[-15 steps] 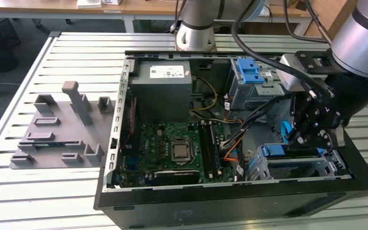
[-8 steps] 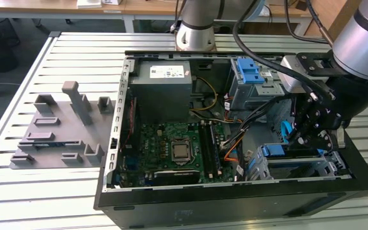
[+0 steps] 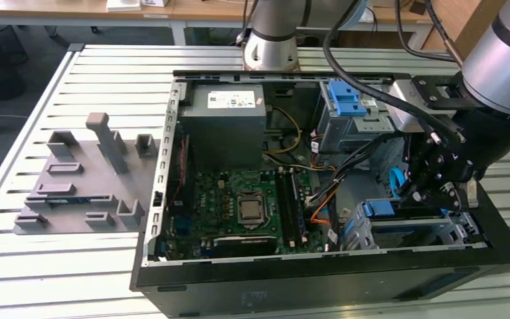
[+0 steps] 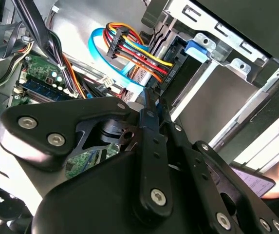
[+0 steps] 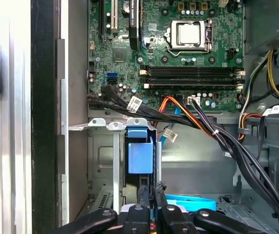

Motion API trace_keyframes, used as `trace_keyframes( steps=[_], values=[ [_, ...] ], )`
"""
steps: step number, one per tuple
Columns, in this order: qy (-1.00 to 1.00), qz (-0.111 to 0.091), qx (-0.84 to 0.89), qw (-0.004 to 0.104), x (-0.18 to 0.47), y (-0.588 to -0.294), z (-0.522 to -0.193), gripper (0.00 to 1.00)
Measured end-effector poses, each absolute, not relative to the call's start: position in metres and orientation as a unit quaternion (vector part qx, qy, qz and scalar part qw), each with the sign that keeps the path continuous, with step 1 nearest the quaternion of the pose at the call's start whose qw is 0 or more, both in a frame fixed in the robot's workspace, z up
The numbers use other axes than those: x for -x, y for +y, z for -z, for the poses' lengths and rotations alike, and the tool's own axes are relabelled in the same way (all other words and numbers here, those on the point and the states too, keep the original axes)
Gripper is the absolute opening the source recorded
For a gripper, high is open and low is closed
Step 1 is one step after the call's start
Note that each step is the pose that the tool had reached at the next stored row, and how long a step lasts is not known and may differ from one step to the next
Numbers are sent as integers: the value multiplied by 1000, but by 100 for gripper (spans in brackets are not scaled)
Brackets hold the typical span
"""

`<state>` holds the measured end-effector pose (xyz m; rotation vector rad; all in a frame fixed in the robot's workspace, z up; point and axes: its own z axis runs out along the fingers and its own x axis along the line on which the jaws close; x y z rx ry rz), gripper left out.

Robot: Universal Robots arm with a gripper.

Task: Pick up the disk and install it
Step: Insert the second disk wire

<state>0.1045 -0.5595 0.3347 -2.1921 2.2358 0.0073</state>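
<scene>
Exterior view, left to right: a grey moulded fixture plate (image 3: 82,183) with upright blocks lies on the slatted metal table (image 3: 24,266), just beside the open computer case (image 3: 326,279). Inside the case, toward the exterior view's left, stand the large grey box with a white sticker (image 3: 224,126) and, below it, the green motherboard (image 3: 242,206) with its bare processor socket. Further right a silver metal cage with a blue plastic latch (image 3: 350,109) sits at the far wall of the case, with black and orange cables (image 3: 326,193) running between it and the board. At the exterior view's right the arm reaches down into the case, its gripper (image 3: 438,189) poised directly over the lower drive bay (image 3: 414,229). The disk (image 3: 397,214) is in that bay, showing its blue carrier bracket just under the fingertips. First wrist view: the motherboard (image 5: 178,48) lies beyond the bay, and the blue bracket tab of the disk (image 5: 140,151) stands upright in the bay slot straight ahead of the gripper (image 5: 152,195); the jaws are drawn together, tips meeting, with the tab beyond them, apart and not between them. Second wrist view: the gripper (image 4: 152,105) has its fingers (image 4: 149,141) closed to a narrow point, clenched on nothing I can see, near a bundle of coloured wires (image 4: 139,53) beside the bay wall (image 4: 227,92). Room: wooden desks (image 3: 193,10) stand behind the table.
</scene>
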Motion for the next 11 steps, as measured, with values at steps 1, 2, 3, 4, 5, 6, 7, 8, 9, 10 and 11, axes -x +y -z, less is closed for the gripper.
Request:
trace_keyframes(
  steps=[1, 2, 3, 4, 5, 6, 7, 8, 9, 10, 11],
  values=[
    [714, -2, 700, 5, -105, -560, -335, 16],
    [714, -3, 700, 6, -105, -560, -335, 16],
    [714, -3, 700, 6, -105, -560, -334, 16],
    [714, -3, 700, 6, -106, -560, -334, 16],
    [714, -4, 700, 6, -106, -560, -334, 16],
    [714, -4, 700, 6, -106, -560, -334, 16],
    [714, -4, 700, 6, -106, -560, -334, 16],
    [714, -4, 700, 6, -106, -560, -334, 16],
    [714, -3, 700, 6, -106, -560, -334, 16],
    [714, -3, 700, 6, -106, -560, -333, 16],
    [714, -3, 700, 6, -106, -560, -333, 16]
  ],
)
